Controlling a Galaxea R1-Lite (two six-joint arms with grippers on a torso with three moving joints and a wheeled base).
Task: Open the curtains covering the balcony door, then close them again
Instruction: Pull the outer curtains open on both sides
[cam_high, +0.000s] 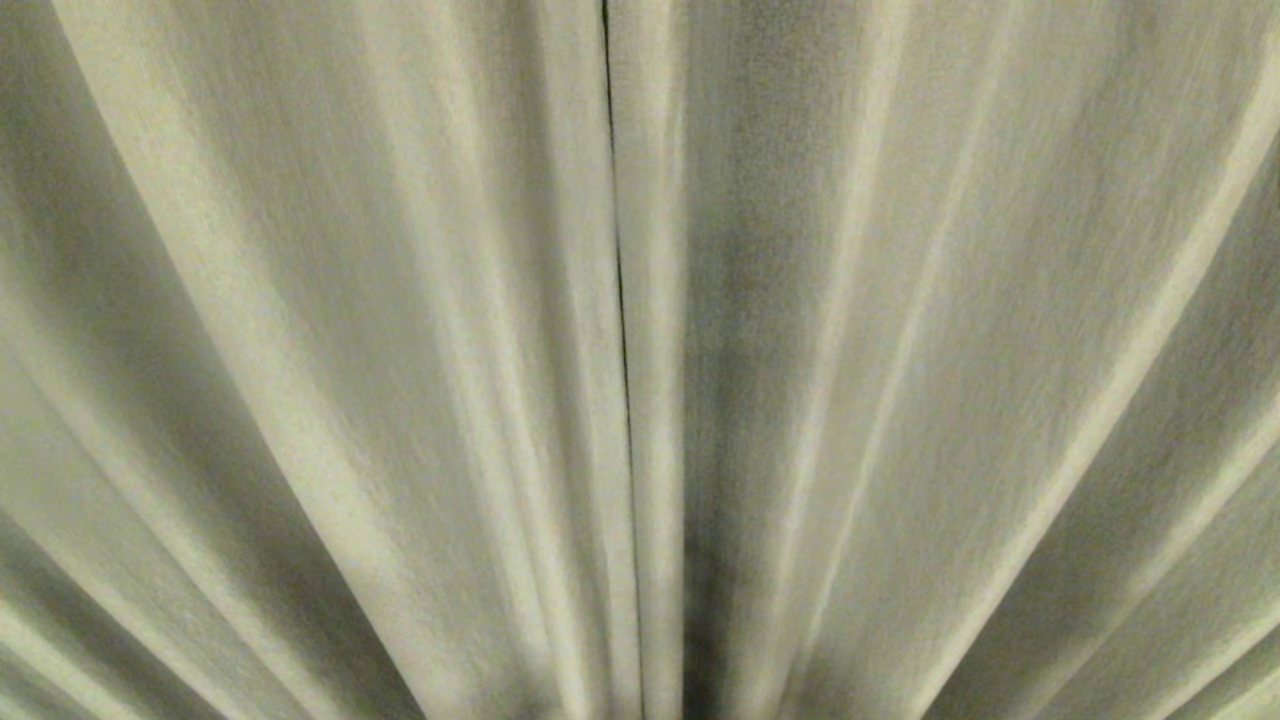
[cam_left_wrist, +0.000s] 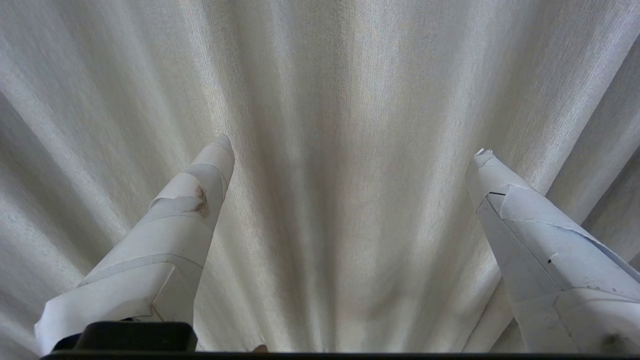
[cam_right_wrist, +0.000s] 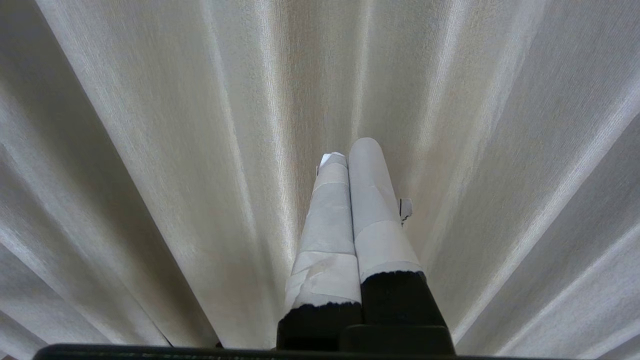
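You've got the cream-white pleated fabric curtains filling the whole head view, drawn together with just a thin dark seam running down the middle where the two panels meet. Your left gripper faces the pleats with jaws spread wide, holding nothing. Your right gripper has its tape-wrapped fingers clenched together, empty, pointing at the fabric too.
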